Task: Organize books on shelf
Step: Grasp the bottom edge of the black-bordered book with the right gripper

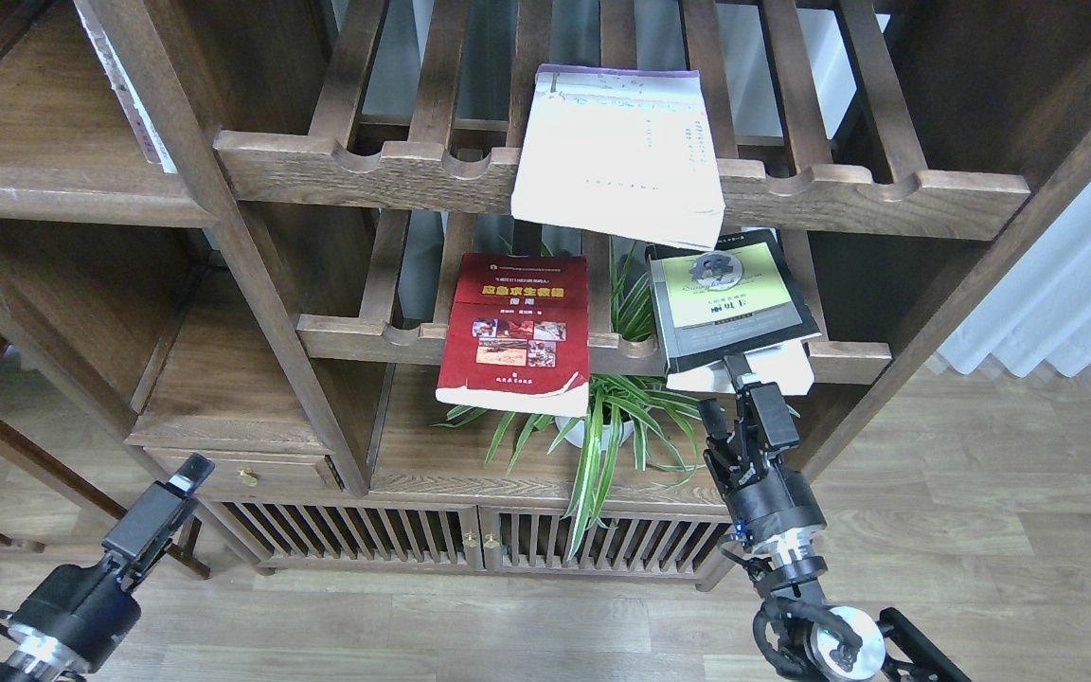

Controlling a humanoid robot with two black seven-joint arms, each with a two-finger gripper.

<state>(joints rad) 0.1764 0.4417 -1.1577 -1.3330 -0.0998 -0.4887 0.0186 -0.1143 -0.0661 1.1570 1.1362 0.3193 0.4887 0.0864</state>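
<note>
Head view: right gripper (733, 371), arm raised upright, open at the black book's (730, 303) front edge overhanging the lower slatted rack (356, 336); left gripper (187, 474), low, state indeterminate; red book (517, 332) alongside, cream book (619, 156) above.

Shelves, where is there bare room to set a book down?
Bare: the plank shelf left of the red book, and the upper left shelf. Crowded: the slatted racks under the books, and the plant below, near the right gripper.
</note>
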